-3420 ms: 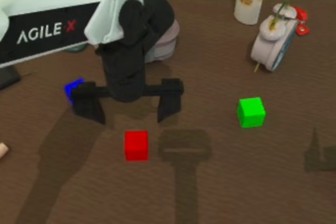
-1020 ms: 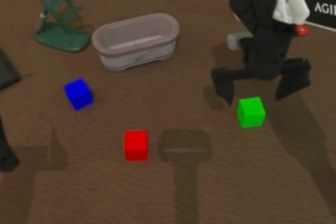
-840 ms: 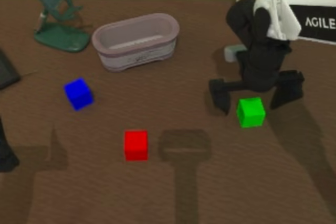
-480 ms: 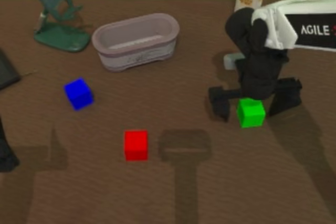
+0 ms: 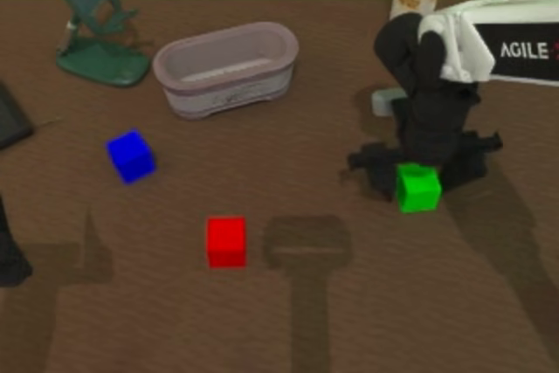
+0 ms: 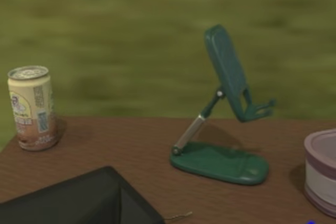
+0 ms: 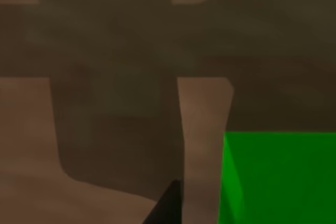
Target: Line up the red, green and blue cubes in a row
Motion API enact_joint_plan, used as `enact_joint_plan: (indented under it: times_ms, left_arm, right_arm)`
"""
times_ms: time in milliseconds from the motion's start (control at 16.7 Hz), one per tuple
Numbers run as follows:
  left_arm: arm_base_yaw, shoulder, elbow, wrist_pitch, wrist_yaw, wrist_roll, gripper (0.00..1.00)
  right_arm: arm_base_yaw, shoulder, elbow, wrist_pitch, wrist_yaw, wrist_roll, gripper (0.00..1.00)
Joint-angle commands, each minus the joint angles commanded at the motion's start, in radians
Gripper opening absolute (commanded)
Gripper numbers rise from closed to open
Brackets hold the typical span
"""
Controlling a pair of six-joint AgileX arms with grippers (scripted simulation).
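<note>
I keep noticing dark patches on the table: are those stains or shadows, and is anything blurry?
Shadows: in the top view, soft dark shapes fall on the brown wooden table, one beside the small red cube. In the right wrist view, shadow bands cross the table by the bright green cube. In the left wrist view, the green backdrop looks smeared.

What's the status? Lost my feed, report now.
Right end effector low over green cube, fingers closing in either side. Left arm parked at table's left edge. Red cube and blue cube untouched. Nothing in the way.
</note>
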State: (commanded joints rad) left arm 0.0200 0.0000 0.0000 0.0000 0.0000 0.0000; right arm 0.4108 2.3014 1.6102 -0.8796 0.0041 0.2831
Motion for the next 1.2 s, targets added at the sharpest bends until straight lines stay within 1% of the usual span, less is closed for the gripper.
enact_joint_plan:
  times_ms: [300, 360, 900, 1020, 1200]
  left_arm:
    - [0.000, 0.000, 0.000, 0.000, 0.000, 0.000, 1.00]
    - [0.000, 0.000, 0.000, 0.000, 0.000, 0.000, 1.00]
    - [0.000, 0.000, 0.000, 0.000, 0.000, 0.000, 1.00]
    - [0.000, 0.000, 0.000, 0.000, 0.000, 0.000, 1.00]
    - [0.000, 0.000, 0.000, 0.000, 0.000, 0.000, 1.00]
  right_arm:
    - [0.000, 0.000, 0.000, 0.000, 0.000, 0.000, 0.02]
    - [0.000, 0.000, 0.000, 0.000, 0.000, 0.000, 0.00]
    - [-0.002, -0.013, 0.005, -0.007, 0.003, -0.001, 0.00]
    - [0.000, -0.026, 0.035, -0.046, 0.003, -0.001, 0.00]
    - [0.003, -0.066, 0.098, -0.165, 0.003, -0.001, 0.00]
